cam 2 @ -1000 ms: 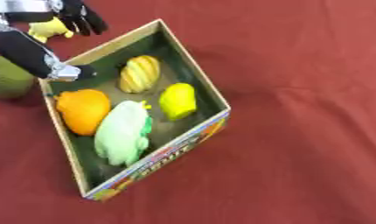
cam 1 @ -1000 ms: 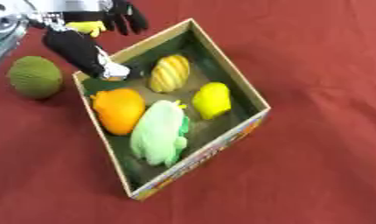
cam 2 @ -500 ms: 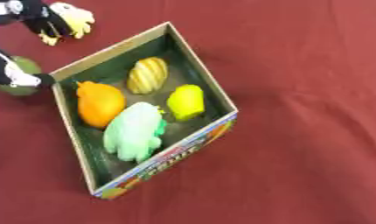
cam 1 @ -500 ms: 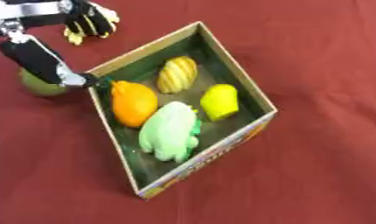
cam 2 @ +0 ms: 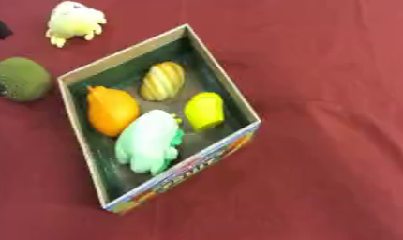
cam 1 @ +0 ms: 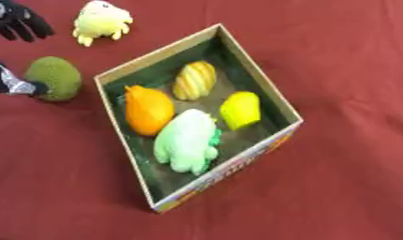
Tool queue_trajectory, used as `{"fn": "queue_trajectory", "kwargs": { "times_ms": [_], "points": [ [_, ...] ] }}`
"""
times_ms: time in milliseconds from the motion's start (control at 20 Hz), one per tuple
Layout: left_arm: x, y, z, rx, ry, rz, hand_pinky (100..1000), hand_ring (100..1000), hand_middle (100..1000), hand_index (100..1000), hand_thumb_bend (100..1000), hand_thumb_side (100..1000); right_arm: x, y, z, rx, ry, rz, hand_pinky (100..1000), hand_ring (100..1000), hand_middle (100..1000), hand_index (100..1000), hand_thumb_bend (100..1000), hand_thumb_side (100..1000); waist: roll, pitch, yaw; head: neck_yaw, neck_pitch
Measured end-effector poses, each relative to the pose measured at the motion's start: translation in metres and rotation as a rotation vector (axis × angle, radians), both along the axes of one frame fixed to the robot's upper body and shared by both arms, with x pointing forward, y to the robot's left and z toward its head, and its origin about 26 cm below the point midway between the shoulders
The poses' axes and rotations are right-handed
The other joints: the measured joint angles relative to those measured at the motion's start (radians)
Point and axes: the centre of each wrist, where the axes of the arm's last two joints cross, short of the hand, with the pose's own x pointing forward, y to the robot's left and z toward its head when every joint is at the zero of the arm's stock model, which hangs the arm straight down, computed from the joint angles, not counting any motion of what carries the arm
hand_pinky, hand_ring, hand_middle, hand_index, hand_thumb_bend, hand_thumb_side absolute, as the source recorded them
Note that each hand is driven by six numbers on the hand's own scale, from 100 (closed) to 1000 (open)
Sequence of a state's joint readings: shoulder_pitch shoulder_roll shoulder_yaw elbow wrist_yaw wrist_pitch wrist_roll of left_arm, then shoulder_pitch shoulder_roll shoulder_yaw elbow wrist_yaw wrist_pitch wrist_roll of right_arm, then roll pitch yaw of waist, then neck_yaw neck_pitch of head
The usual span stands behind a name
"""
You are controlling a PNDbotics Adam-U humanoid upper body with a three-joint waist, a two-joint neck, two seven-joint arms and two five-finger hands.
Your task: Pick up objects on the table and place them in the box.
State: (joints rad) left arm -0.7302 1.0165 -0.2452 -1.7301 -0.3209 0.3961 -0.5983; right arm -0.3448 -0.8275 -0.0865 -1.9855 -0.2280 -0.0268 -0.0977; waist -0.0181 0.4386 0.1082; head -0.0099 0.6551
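Observation:
The cardboard box [cam 1: 155, 51] stands on the red cloth and holds an orange fruit [cam 1: 147, 108], a striped yellow one [cam 1: 194, 79], a yellow-green one [cam 1: 240, 109] and a pale green soft toy [cam 1: 186, 140]. Left of the box lie a dark green round thing [cam 1: 55, 77] and, further back, a pale yellow plush [cam 1: 102, 21]. My left hand [cam 1: 16, 26] shows at the left edge, open. Its black fingers are spread above the green thing, and its thumb tip [cam 1: 28, 87] touches that thing's left side. My right hand is out of sight.
Red cloth [cam 1: 344, 70] covers the whole table. Bare cloth lies to the right of the box and in front of it. The box's printed front wall [cam 2: 197, 164] faces the lower right.
My left hand has drawn back from the box's left corner to the green round thing. The whole picture has shifted, and the yellow plush now shows uncovered.

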Motion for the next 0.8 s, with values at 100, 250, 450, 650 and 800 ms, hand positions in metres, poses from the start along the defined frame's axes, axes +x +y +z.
{"fn": "queue_trajectory", "kwargs": {
  "times_ms": [100, 250, 450, 650, 800],
  "points": [
    [0.007, 0.007, 0.001, 0.002, -0.015, 0.045, 833, 802, 764, 849, 564, 100, 0.000, 0.000, -0.001, 0.007, -0.001, 0.000, 848, 779, 677, 798, 100, 779, -0.004, 0.007, -0.003, 0.005, -0.007],
    [0.018, 0.015, -0.001, 0.000, -0.027, 0.088, 839, 811, 778, 854, 571, 100, 0.000, -0.001, -0.001, 0.013, -0.008, -0.004, 847, 778, 675, 797, 100, 782, -0.007, 0.023, -0.008, 0.013, -0.017],
    [0.030, 0.021, -0.006, 0.022, -0.014, 0.115, 845, 818, 782, 856, 594, 100, 0.000, 0.000, -0.002, 0.025, -0.012, -0.007, 846, 775, 672, 795, 100, 785, -0.010, 0.047, -0.017, 0.022, -0.032],
    [0.041, 0.025, -0.012, 0.052, 0.012, 0.126, 834, 807, 760, 835, 566, 100, 0.000, -0.001, -0.001, 0.036, -0.024, -0.015, 844, 772, 669, 793, 100, 789, -0.013, 0.067, -0.024, 0.026, -0.037],
    [0.044, 0.026, -0.015, 0.071, 0.030, 0.110, 808, 760, 696, 775, 478, 100, 0.000, -0.002, -0.001, 0.050, -0.032, -0.022, 843, 770, 666, 792, 100, 791, -0.014, 0.077, -0.027, 0.024, -0.039]
  ]
}}
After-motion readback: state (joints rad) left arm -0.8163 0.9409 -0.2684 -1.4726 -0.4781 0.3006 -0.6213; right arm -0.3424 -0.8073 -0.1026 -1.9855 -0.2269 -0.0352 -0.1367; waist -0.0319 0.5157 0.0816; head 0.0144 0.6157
